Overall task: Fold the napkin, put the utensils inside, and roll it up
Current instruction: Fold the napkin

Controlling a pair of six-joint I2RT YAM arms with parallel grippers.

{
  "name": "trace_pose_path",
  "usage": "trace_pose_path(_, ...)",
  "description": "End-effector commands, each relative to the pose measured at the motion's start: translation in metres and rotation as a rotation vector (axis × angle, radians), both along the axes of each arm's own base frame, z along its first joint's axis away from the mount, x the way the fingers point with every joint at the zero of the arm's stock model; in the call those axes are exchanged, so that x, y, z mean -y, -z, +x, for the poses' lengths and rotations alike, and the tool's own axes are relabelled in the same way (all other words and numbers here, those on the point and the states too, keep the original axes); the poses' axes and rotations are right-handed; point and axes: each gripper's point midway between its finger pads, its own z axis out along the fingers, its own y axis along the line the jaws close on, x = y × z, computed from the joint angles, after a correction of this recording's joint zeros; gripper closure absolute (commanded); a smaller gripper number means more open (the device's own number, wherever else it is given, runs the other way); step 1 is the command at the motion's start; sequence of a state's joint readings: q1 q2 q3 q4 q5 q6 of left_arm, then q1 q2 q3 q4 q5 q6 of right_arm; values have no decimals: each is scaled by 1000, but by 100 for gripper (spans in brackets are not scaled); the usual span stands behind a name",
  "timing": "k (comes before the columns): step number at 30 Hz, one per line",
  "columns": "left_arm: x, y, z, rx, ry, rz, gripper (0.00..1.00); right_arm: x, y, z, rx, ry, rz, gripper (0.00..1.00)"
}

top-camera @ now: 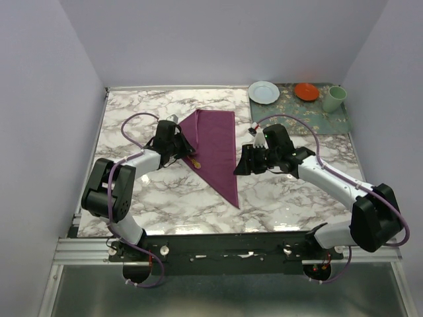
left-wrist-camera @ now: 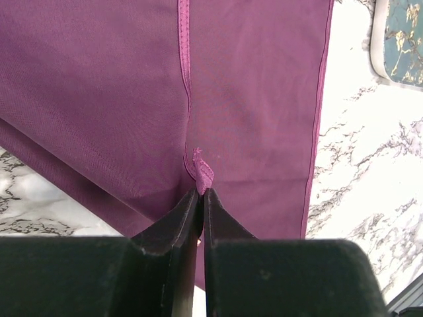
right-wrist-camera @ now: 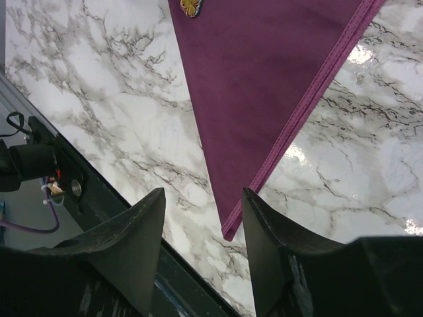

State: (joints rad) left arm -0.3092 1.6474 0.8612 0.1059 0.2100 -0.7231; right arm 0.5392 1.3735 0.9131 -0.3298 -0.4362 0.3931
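Top external view: the left end effector [top-camera: 185, 148] is pinched almost shut on a pucker of hem at the left edge of the napkin [top-camera: 215, 142]. The napkin lies folded into a triangle mid-tabletop [top-camera: 132, 191]. Only the gold handle tip of the knife [top-camera: 195, 160] peeks out. Just right of the cloth, the right end effector [top-camera: 243, 162] hovers with jaws apart.

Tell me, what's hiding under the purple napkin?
Only the golden handle tip of the knife peeks out at the edge of the napkin. The rest is covered by cloth, so it can't be seen.
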Motion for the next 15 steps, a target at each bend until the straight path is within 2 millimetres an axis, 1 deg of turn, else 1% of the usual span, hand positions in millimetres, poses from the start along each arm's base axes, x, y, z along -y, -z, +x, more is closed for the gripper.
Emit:
trace_pose_path(1,-2,6,-5,-2,5,8,80,-2,5,-1,-21,-8,16,42)
trace_pose_path(5,-4,9,-9,-15,-4,6,73,-3,6,-1,-26,-14,20,42)
trace_pose_path(6,-4,11,-12,-23,-4,5,62,-4,7,-1,-28,-16,20,42)
trace_pose_path(7,-4,11,-13,-24,-4,3,56,-4,7,-1,-29,-15,21,42)
trace_pose_path(8,-4,7,-13,-15,-1,-5,50,-5,7,0,-29,-15,21,42)
trace_pose_path(9,-4,4,-14,-10,5,-4,39,-5,7,0,-30,-16,22,42)
trace_pose_path(10,-5,0,-14,-2,6,-5,35,-4,8,0,-32,-14,19,42)
trace_pose_path(11,-4,-14,-15,27,19,-21,31,-4,8,0,-32,-14,19,42)
trace_pose_path(12,-4,-21,-17,33,31,-13,27,-4,7,1,-29,-9,17,42)
trace_pose_path(13,-6,-28,-18,40,37,-5,25,-3,4,1,-25,-5,20,42)
trace_pose_path(14,-6,-45,-20,76,42,-8,23,-2,0,0,-20,-3,25,42)
trace_pose_path(15,-8,-51,-24,73,52,1,21,-2,-3,1,-12,-3,31,42)
